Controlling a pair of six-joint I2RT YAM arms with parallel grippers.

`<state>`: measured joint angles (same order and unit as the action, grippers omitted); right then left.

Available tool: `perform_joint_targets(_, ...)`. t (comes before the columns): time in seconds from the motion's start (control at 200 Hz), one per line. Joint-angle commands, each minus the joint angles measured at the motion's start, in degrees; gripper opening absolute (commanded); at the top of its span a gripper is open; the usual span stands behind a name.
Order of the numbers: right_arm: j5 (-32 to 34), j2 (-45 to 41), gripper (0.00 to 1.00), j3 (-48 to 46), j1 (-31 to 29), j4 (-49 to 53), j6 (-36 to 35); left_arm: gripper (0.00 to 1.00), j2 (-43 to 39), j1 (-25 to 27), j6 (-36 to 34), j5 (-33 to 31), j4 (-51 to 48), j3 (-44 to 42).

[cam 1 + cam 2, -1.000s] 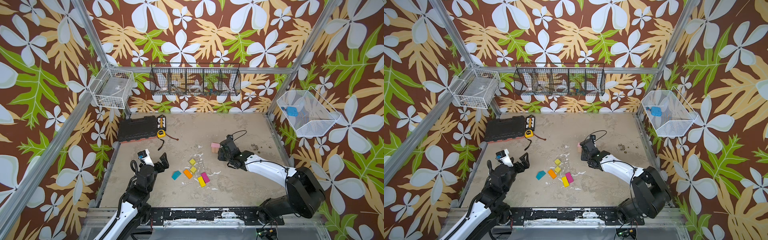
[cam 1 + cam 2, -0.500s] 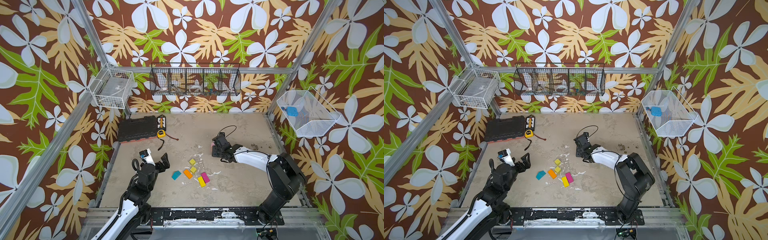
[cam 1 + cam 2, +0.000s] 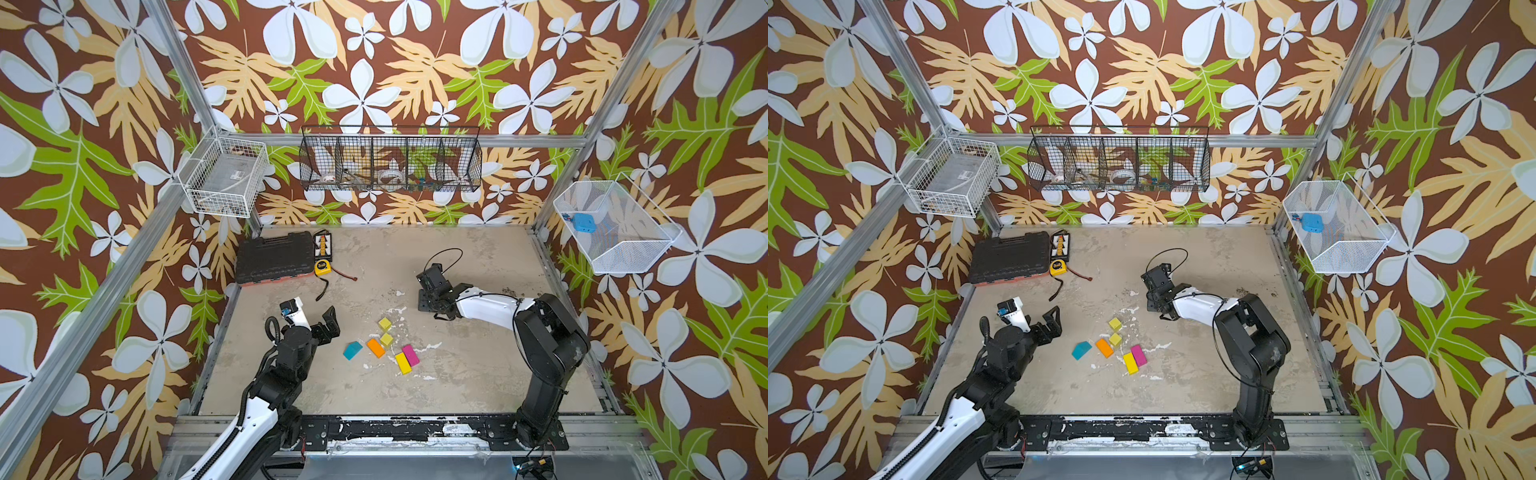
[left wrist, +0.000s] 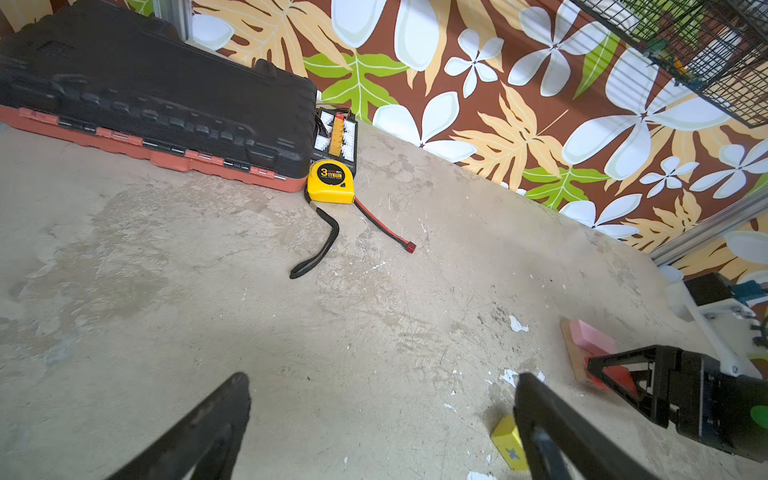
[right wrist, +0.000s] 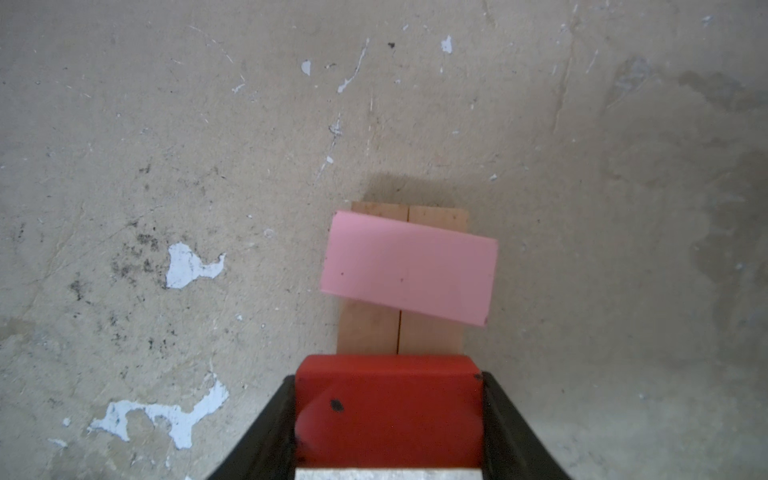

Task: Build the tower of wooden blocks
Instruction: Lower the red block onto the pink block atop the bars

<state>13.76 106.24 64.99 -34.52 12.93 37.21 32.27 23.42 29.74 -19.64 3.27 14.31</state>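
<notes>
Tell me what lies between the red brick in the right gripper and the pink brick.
Only a bare strip of the two tan planks shows between the red brick and the pink brick, in the right wrist view.

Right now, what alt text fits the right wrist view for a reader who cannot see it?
The right gripper is shut on a red block at one end of two tan planks that lie side by side on the worn beige table. A pink block lies across the planks, slightly skewed, apart from the red one.
</notes>
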Motion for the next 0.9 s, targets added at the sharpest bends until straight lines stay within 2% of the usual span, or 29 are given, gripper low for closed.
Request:
perform_joint_targets(0.0,1.8,0.8,0.35,0.8,0.0,1.6,-0.2,1.00,-0.1,-0.1,-0.3,-0.7,1.3,0.5)
perform_joint_targets(0.721,2.6,3.6,0.40,3.4,0.7,2.3,-0.5,1.00,0.4,-0.2,-0.2,-0.5,1.5,0.5)
perform_joint_targets(0.891,2.3,3.9,0.44,3.7,0.8,2.1,-0.6,1.00,0.7,-0.1,-0.2,-0.5,1.6,0.7)
